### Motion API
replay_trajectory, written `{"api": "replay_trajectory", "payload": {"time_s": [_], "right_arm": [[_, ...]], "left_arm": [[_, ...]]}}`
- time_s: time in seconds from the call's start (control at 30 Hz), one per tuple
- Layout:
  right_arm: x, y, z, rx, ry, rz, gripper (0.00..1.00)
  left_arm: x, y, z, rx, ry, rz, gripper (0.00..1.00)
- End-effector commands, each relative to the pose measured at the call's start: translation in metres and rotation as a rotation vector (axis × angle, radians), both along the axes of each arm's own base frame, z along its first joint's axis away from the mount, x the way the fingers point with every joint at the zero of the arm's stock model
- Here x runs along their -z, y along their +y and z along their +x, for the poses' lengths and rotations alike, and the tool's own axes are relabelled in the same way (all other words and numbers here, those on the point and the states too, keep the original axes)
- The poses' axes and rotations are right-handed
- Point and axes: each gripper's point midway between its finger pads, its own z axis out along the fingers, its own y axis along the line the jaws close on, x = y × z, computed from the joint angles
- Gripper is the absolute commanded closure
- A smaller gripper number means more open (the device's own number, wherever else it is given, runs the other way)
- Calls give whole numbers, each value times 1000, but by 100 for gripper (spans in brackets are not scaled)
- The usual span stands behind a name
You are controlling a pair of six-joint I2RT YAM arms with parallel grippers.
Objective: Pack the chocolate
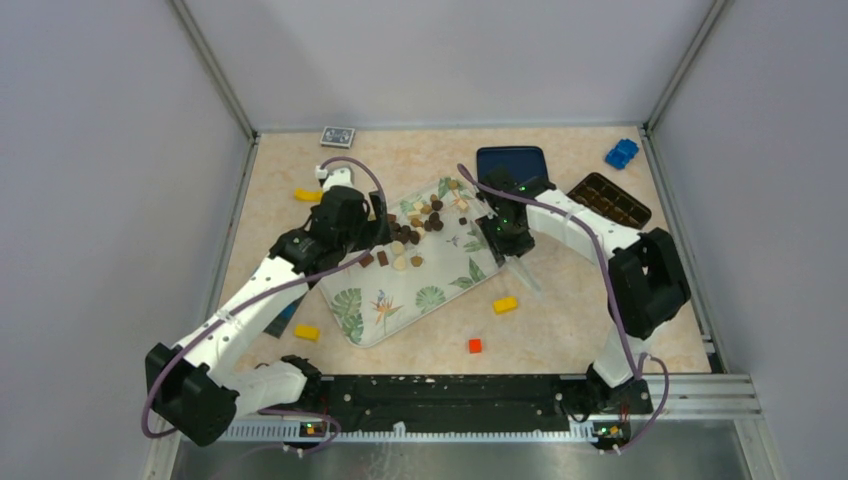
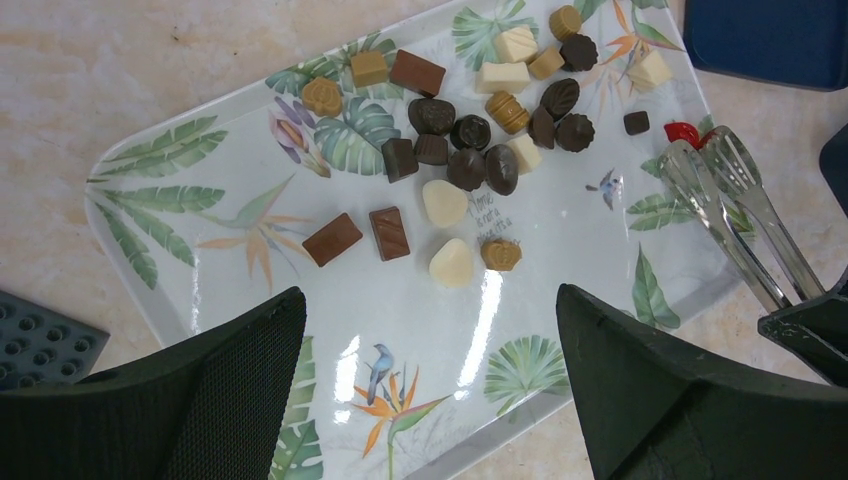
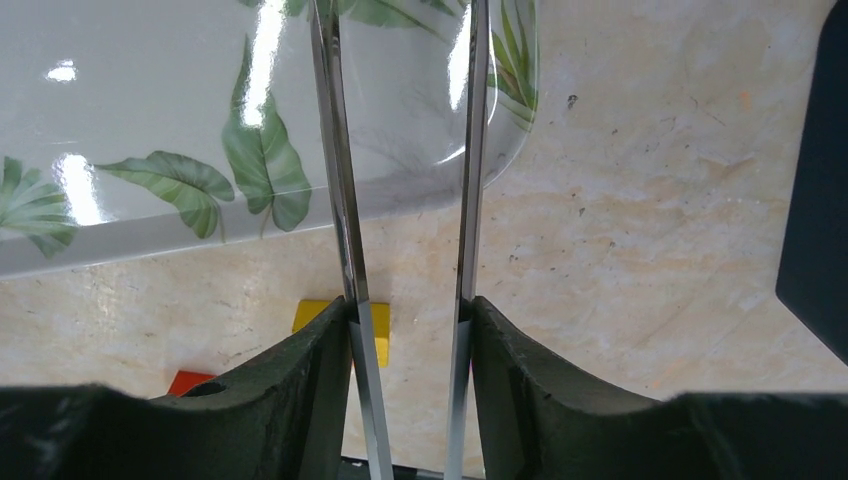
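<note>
The chocolate (image 1: 420,225) (image 2: 470,165) is a loose heap of dark, light brown and cream pieces on the far part of a leaf-printed tray (image 1: 400,300) (image 2: 560,260). My left gripper (image 1: 378,215) (image 2: 428,295) hangs open over the tray's left edge, nothing between its fingers. At the tray's right edge, my right gripper (image 1: 505,240) (image 3: 410,305) holds metal tongs (image 1: 527,275) (image 2: 735,215) (image 3: 340,200), one finger pressed on each arm. The tongs' tips are slightly apart beside a small red thing (image 2: 682,132), short of the heap.
A brown moulded tray (image 1: 610,200) and a dark blue box (image 1: 512,165) lie at the back right, near a blue brick (image 1: 621,153). Yellow bricks (image 1: 505,304) (image 1: 306,332) (image 1: 307,195) and a red one (image 1: 475,346) lie around the tray. A card box (image 1: 338,135) sits by the back wall.
</note>
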Motion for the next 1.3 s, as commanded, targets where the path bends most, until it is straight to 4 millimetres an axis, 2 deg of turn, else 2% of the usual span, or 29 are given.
{"api": "replay_trajectory", "payload": {"time_s": [0.0,0.37,0.7,1.0,1.27], "right_arm": [[-3,11,12,-24,-49,18,56],[3,18,22,-25,-55,32,55],[14,11,28,2,-40,40,55],[14,18,27,7,-31,84,67],[7,19,25,3,-36,100,71]], "left_arm": [[-9,5,-1,-33,-30,-22,1],[-12,9,-5,-41,-36,-26,1],[-11,9,-6,-43,-36,-28,1],[-11,9,-6,-37,-35,-22,1],[-11,10,-7,-42,-35,-25,1]]}}
